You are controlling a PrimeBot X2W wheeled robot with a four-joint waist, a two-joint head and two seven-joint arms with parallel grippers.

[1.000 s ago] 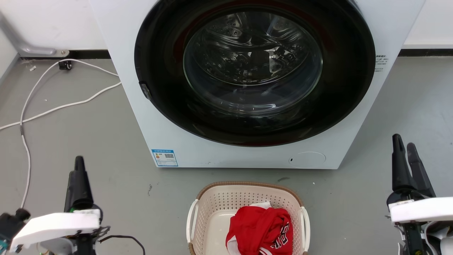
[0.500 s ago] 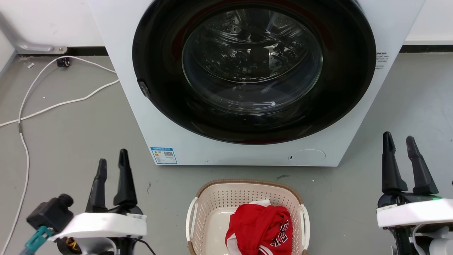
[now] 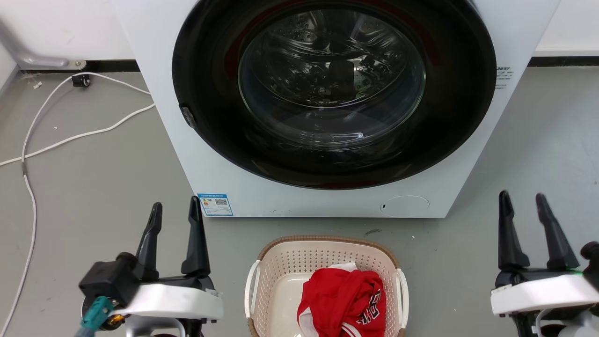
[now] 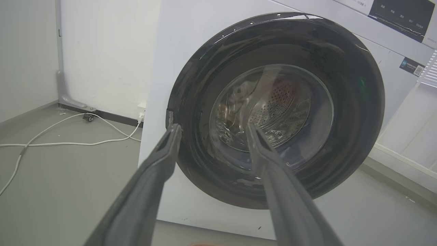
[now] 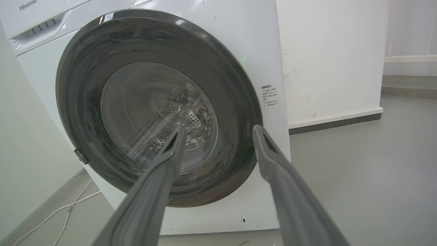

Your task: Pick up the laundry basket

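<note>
The laundry basket (image 3: pixel 285 267), cream perforated plastic with a brown rim and white side handles, sits on the grey floor at the bottom centre of the head view, holding a red garment (image 3: pixel 344 302). My left gripper (image 3: pixel 175 210) stands open to the basket's left, fingers pointing at the washing machine, nothing between them. My right gripper (image 3: pixel 522 201) stands open to the basket's right, further from it, also empty. In the left wrist view my left gripper (image 4: pixel 211 131) is spread before the machine's door. The right wrist view shows my right gripper (image 5: pixel 218 133) likewise spread.
A white washing machine (image 3: pixel 234 187) with a large dark round door (image 3: pixel 332 89) stands just behind the basket. White cables (image 3: pixel 70 135) trail over the floor at the left. Walls (image 5: pixel 327 51) run behind the machine, with grey floor either side.
Both grippers have stayed open. The left arm has swung right, closer to the basket. The right gripper has shifted slightly left. The camera has tipped a little.
</note>
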